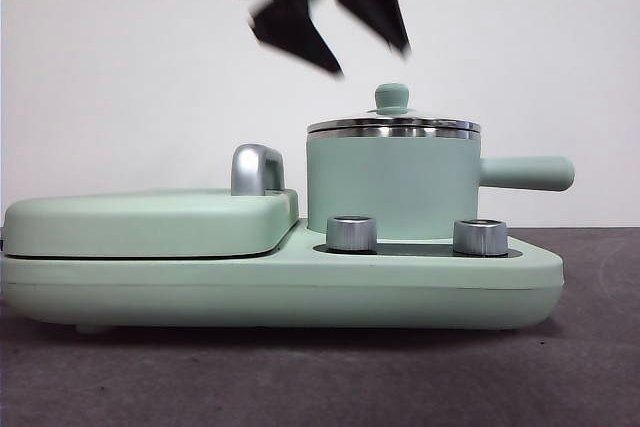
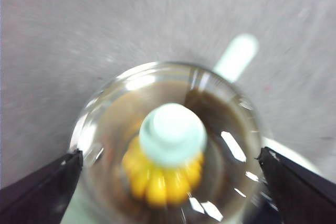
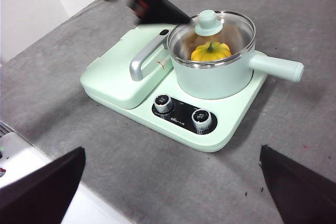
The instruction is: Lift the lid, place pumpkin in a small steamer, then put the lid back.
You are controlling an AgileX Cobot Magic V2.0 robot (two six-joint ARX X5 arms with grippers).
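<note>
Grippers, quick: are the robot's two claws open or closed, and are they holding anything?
Left gripper: open, empty, above the lid on the small steamer.
Right gripper: open, empty, away from the steamer.

Matte black angular left pincer [image 1: 330, 32], 2 tapered jaws, black cable

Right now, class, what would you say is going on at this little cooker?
The pumpkin sits inside the small steamer, and the lid is on the pot. The left gripper hangs just above the lid's knob, jaws open, holding nothing. The right gripper waits well back from the cooker, also open.
</note>
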